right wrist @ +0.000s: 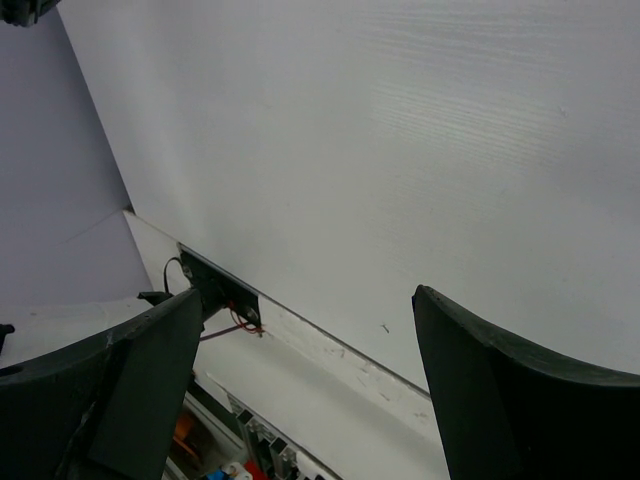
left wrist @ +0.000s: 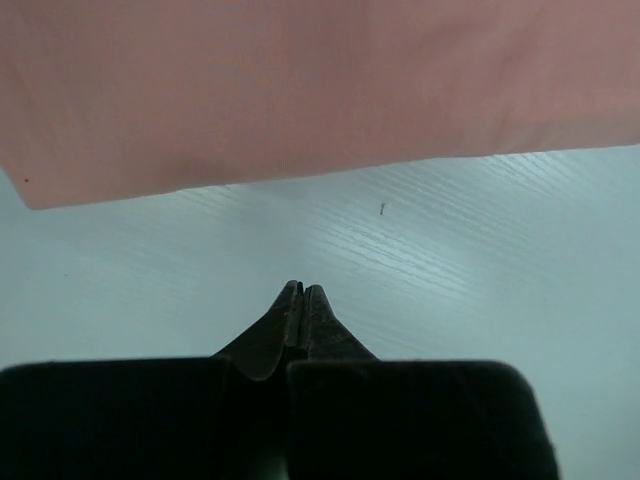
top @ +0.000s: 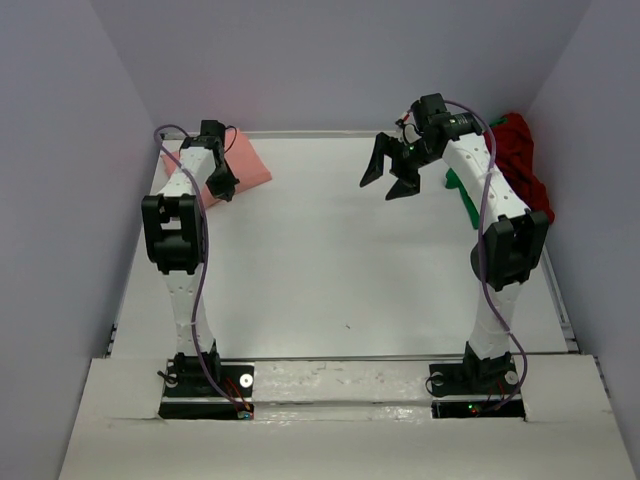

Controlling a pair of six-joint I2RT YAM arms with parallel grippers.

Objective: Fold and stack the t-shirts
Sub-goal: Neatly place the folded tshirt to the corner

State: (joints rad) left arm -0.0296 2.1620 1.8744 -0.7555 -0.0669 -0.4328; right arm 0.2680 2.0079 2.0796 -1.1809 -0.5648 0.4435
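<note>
A folded salmon-pink t-shirt point(top: 248, 163) lies flat at the far left corner of the table; it fills the top of the left wrist view point(left wrist: 300, 90). My left gripper point(top: 222, 186) hovers at its near edge. Its jaws point(left wrist: 302, 290) are shut with nothing between them, a short way from the cloth. A dark red t-shirt point(top: 525, 160) is heaped at the far right edge, and a bright green t-shirt point(top: 463, 196) pokes out beside it, partly hidden by the right arm. My right gripper point(top: 388, 176) hangs raised over the far middle of the table, open and empty point(right wrist: 310, 335).
The white table point(top: 340, 260) has a raised rim and grey walls on three sides. The left arm's base plate point(right wrist: 215, 290) with red wires shows in the right wrist view, at the table's near edge.
</note>
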